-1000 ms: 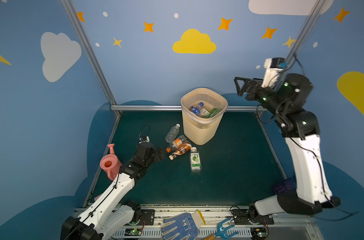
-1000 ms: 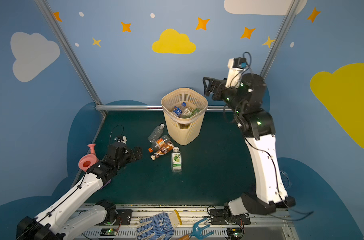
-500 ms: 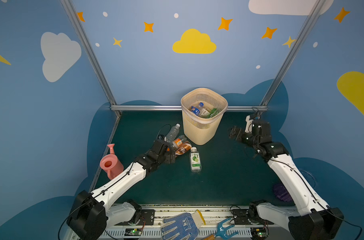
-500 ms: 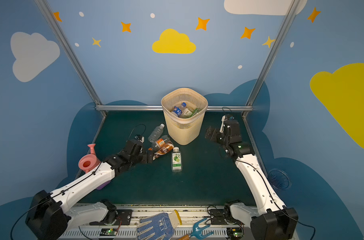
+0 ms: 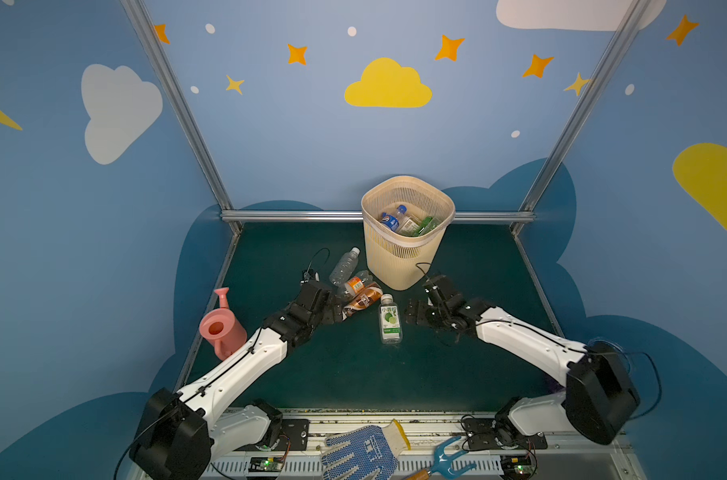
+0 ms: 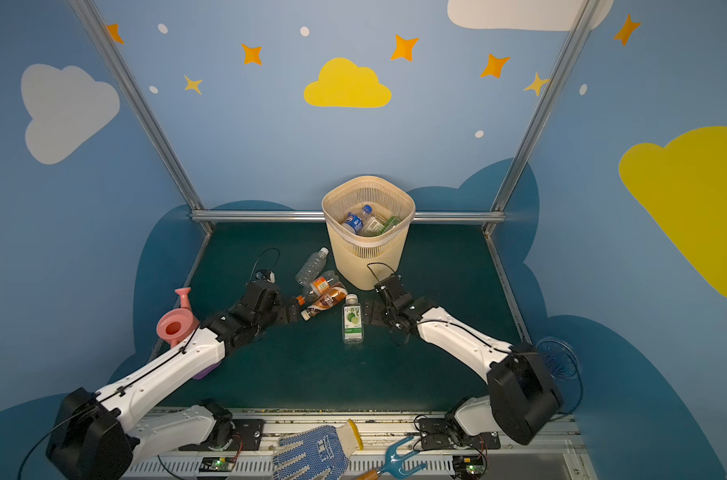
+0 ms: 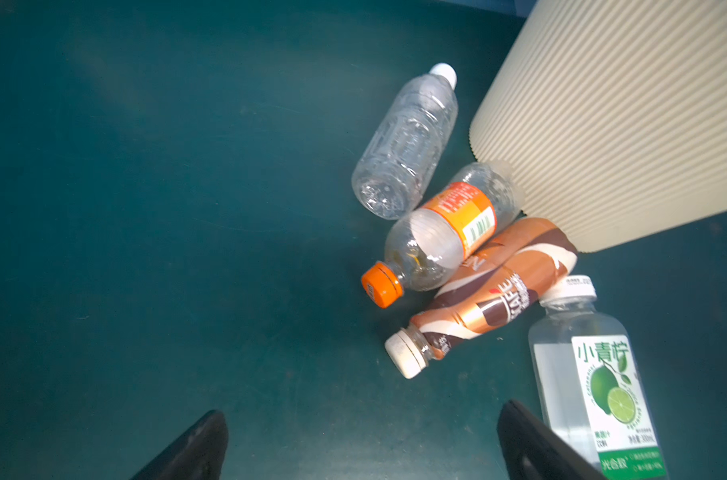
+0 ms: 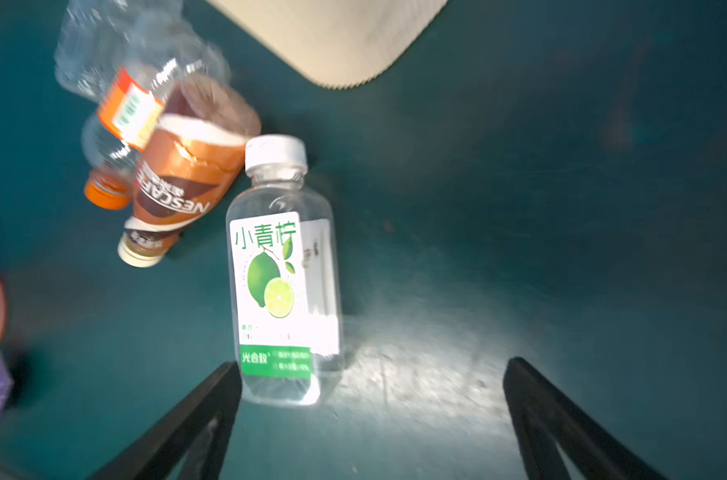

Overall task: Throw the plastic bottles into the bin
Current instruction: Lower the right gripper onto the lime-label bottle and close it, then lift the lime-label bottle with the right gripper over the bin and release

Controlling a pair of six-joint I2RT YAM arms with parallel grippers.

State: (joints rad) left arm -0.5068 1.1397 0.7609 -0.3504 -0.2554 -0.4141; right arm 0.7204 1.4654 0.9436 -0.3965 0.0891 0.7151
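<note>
The beige slatted bin (image 5: 407,257) (image 6: 368,257) stands at the back of the green mat with plastic bottles (image 5: 395,220) inside. In front of it lie a clear white-capped bottle (image 5: 345,266) (image 7: 407,141), an orange-labelled bottle (image 5: 355,284) (image 7: 444,232), a brown-wrapped bottle (image 5: 363,301) (image 7: 490,299) and a lime-labelled bottle (image 5: 390,322) (image 8: 284,270). My left gripper (image 5: 336,311) (image 7: 363,409) is open, low over the mat, just short of the brown bottle's cap. My right gripper (image 5: 413,313) (image 8: 374,363) is open beside the lime-labelled bottle, whose base lies near one fingertip.
A pink watering can (image 5: 220,328) stands at the mat's left edge, with a purple scoop (image 6: 205,372) behind my left arm. A dotted glove (image 5: 366,453) and a blue hand fork (image 5: 449,461) lie on the front rail. Metal frame bars border the mat.
My right arm has swung down from above the bin to the mat beside the lime-labelled bottle. My left arm has stayed beside the bottle cluster. Both grippers stayed open.
</note>
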